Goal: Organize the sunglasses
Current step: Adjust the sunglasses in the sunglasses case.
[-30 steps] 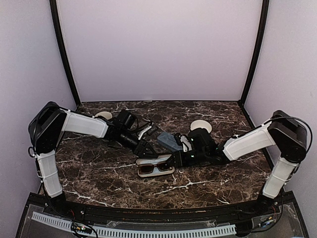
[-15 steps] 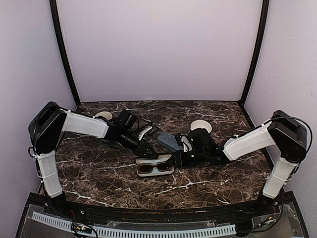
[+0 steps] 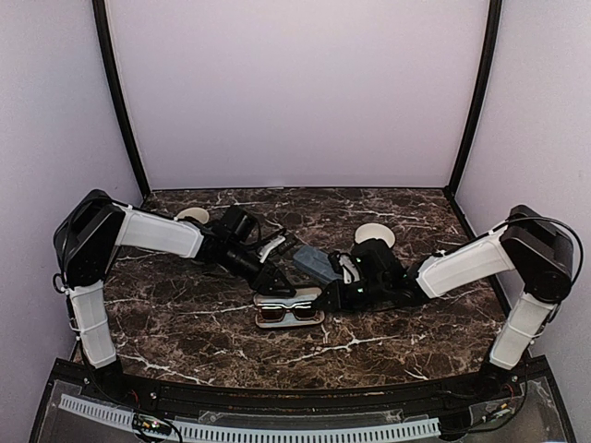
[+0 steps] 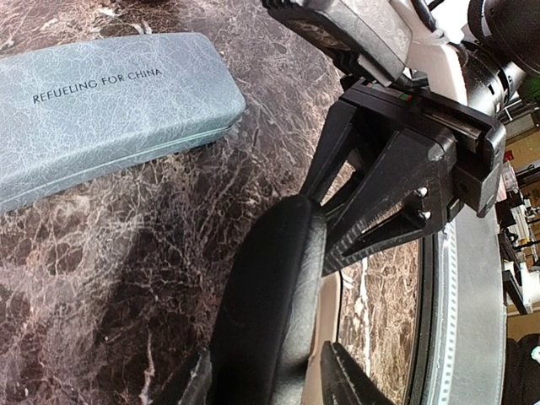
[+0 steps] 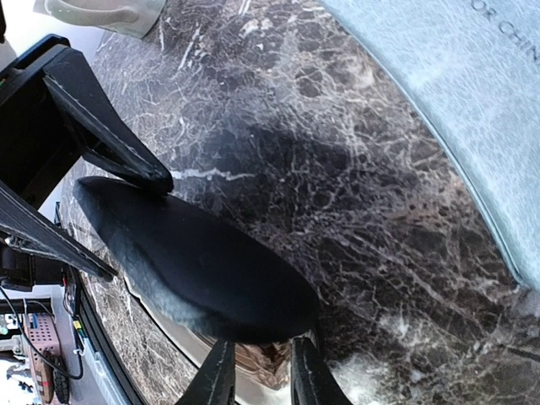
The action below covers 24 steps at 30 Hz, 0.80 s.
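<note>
**A:** How much room is there round the work?

**B:** A fair amount. The black case (image 3: pixel 317 319) lies open on the table (image 3: pixel 185 323), in the middle and a little toward the near side. Bare marble runs left and right of it and on to the near edge. The blue-grey case (image 3: pixel 312 262) lies just beyond it. Two white discs sit further off, one at the far left (image 3: pixel 193 214) and one right of centre (image 3: pixel 374 233). Walls (image 3: pixel 295 92) close the left, right and far sides.

**A:** And the sunglasses (image 3: pixel 283 314)?

**B:** One pair lies inside the black case on its pale lining. It has a thin dark frame and two dark lenses side by side.

**A:** The claws?

**B:** The left gripper (image 3: pixel 280 286) is part open at the left end of the lid (image 4: pixel 270 304). The right gripper (image 3: pixel 323 295) has its fingers (image 5: pixel 218 380) close together at the lid's right rim. I cannot tell whether they pinch it.
</note>
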Available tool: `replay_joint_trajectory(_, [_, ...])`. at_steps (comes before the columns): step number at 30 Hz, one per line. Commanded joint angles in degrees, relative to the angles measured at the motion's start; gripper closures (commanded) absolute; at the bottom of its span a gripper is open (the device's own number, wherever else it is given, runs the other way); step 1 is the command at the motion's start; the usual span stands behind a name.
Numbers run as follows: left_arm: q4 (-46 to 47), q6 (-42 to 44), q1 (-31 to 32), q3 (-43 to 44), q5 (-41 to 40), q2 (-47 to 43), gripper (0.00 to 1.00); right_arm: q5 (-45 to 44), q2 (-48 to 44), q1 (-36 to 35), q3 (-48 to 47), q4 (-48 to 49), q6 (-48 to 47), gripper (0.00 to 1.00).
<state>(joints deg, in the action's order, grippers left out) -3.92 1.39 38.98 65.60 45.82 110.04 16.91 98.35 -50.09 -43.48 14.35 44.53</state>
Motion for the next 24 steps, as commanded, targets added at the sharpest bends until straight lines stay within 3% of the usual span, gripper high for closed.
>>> replay_joint_trajectory(1, [-0.77,1.08,0.57,0.06,-0.32,-1.92,0.57,-0.03,-2.29,0.34,-0.71,-1.21,0.39,0.76])
replay_joint_trajectory(10, [-0.56,1.22,0.74,-0.21,-1.75,-2.37,0.57,-0.38,-4.18,0.29,-0.54,-2.27,-1.23,0.75])
replay_joint_trajectory(19, [1.46,-0.06,0.74,-0.91,-1.67,-3.18,0.58,-1.83,-10.56,-3.03,0.53,-1.78,-19.33,0.5])
replay_joint_trajectory(24, [1.76,-0.67,0.75,-0.76,-1.25,-3.38,0.61,0.29,-8.69,-4.59,1.91,5.37,-22.78,0.47])
